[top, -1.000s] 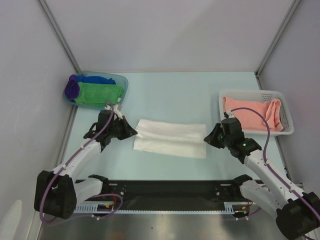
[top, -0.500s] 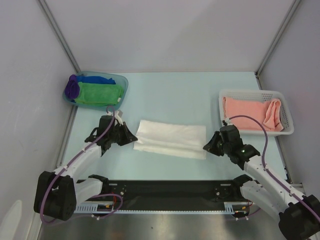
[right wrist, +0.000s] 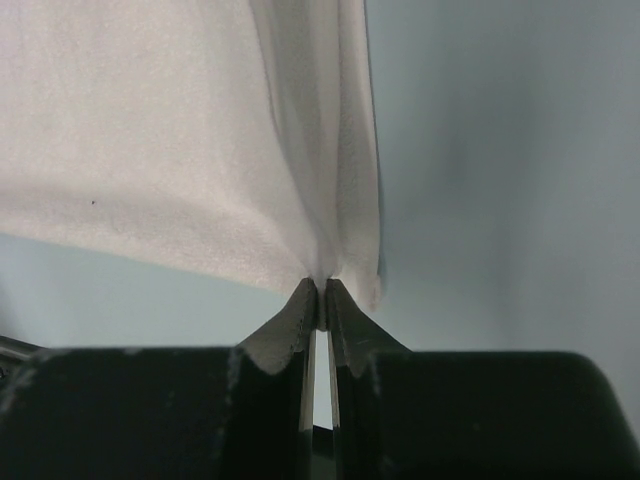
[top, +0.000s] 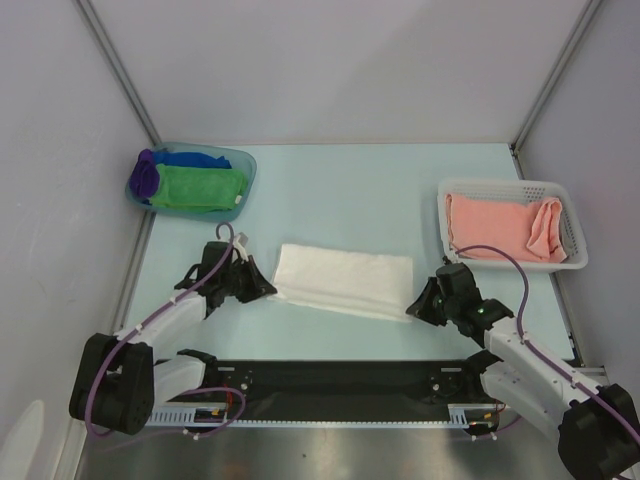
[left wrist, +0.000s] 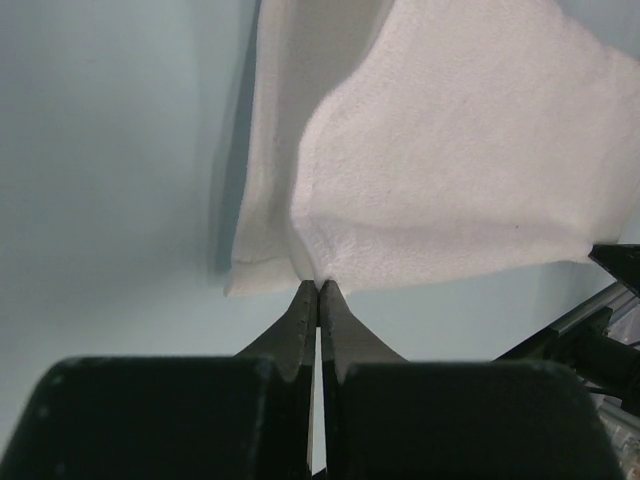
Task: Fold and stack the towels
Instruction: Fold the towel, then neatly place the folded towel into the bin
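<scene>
Wrist views alone show the left hand (left wrist: 319, 283) and right hand (right wrist: 320, 285) each clamped on a near corner of the white towel (top: 345, 280). Only the overhead view shows the pink towel (top: 500, 228) in the basket (top: 500, 185) at the right edge and the coloured towels (top: 195, 187) in the tub (top: 247, 172) at the far-left corner.

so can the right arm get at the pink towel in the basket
Probably not yet: its fingers are shut on the white towel's corner. Otherwise the way looks free, the pink towel lying uncovered in the basket nearby.
</scene>
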